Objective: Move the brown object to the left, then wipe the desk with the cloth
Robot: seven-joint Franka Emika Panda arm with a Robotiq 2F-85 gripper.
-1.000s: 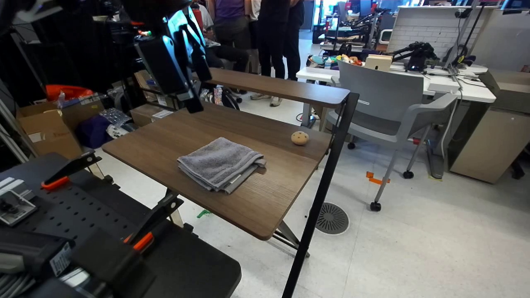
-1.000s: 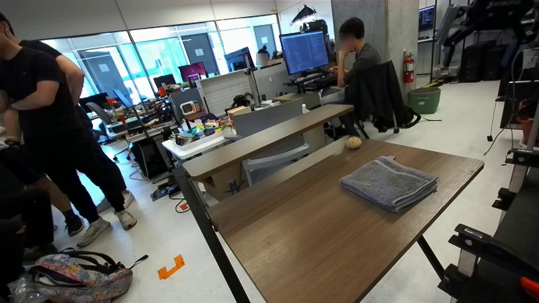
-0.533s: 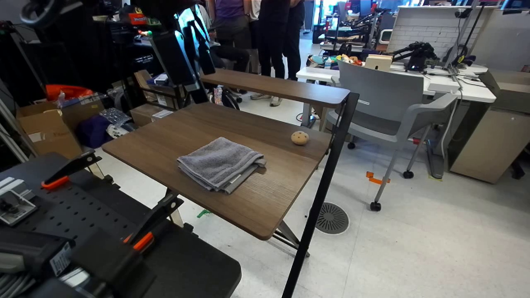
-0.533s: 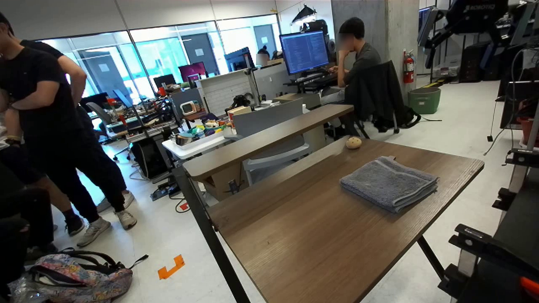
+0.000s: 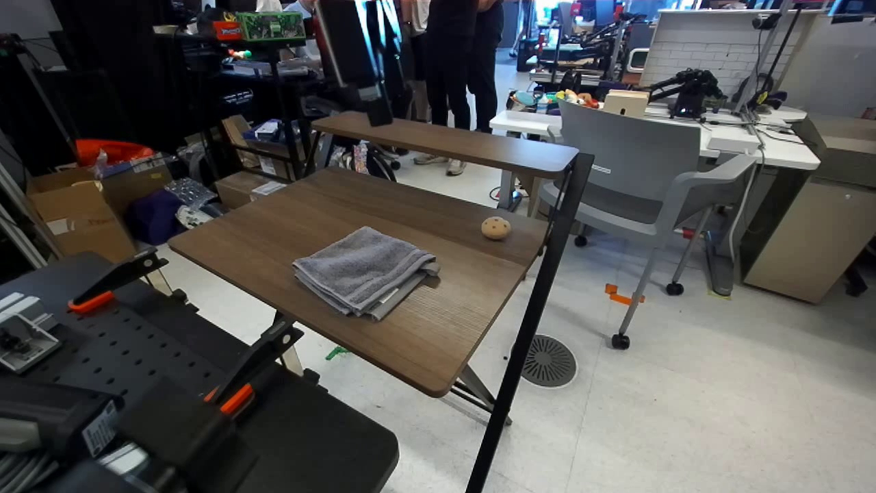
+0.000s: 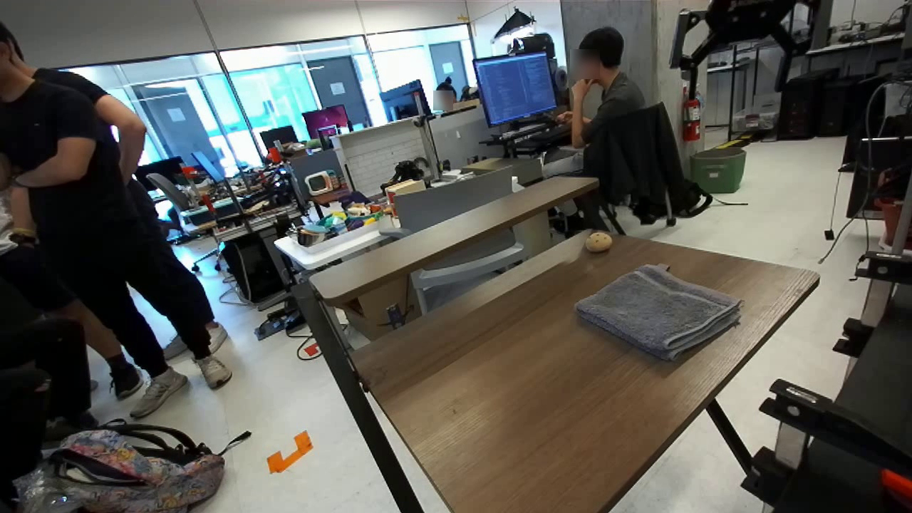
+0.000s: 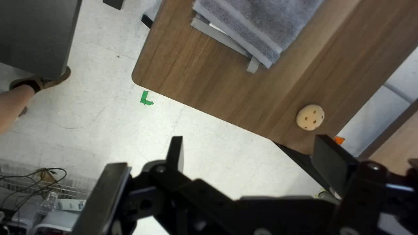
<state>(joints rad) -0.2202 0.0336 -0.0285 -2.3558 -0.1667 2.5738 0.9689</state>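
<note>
Folded cloth [image 5: 363, 266] and ball [image 5: 496, 228] are seen apart on desk [image 5: 428, 342]; gripper [image 7: 249, 141] is held up high, jaws spread wide.

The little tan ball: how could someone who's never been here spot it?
Find the brown wooden table with a raised shelf along one side. Below, near the table's edge on that side, sits the tan ball. Unlike the folded grey cloth, it's small, round and dark-spotted.
</note>
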